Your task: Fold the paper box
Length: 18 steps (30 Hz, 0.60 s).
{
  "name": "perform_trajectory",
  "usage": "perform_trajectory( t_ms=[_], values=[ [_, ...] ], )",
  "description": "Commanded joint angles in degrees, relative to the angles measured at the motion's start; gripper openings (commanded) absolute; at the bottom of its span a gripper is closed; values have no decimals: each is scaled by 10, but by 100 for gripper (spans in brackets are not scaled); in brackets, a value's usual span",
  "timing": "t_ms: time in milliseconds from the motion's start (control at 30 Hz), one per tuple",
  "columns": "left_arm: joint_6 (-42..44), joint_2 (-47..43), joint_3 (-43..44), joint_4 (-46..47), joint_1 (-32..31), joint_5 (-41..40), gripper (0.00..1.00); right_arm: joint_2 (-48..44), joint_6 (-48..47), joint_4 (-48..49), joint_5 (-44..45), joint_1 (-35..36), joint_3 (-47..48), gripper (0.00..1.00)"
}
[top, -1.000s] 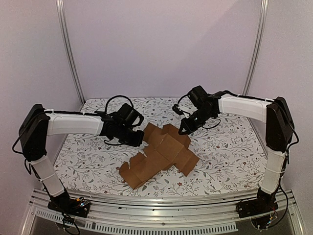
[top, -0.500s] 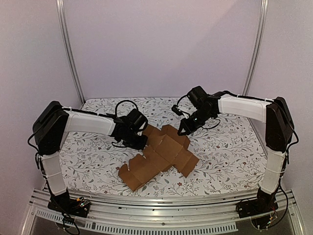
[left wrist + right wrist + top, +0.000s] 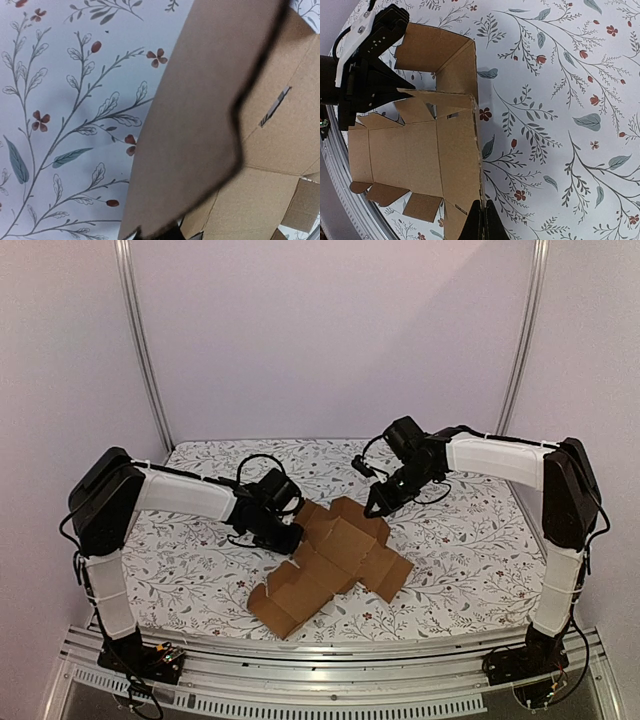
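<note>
Brown paper box (image 3: 335,560) is lying mostly unfolded on the bench (image 3: 470,540), a few flaps standing up, with the left tool (image 3: 289,539) closed and pushing at a flap and the right tool (image 3: 372,509) closed on its edge, holding it.

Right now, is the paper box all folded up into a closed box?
No, the paper box lies spread out as an open sheet with flaps sticking out.

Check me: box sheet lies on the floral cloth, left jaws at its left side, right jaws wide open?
Not quite. The right jaws are shut: the right wrist view shows the two fingertips pressed together. The rest holds: the box sheet lies on the floral cloth, with the left jaws at its left side.
</note>
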Motion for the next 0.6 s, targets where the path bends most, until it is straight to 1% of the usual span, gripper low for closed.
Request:
perform_trajectory(
  t_ms=[0, 300, 567],
  values=[
    [-4, -23, -12, 30, -13, 62, 0, 17, 12, 1, -2, 1, 4, 0],
    [-5, -50, -13, 33, -33, 68, 0, 20, 13, 1, 14, 1, 6, 0],
    [-8, -35, -15, 34, -57, 58, 0, 18, 17, 3, 16, 0, 2, 0]
  ],
)
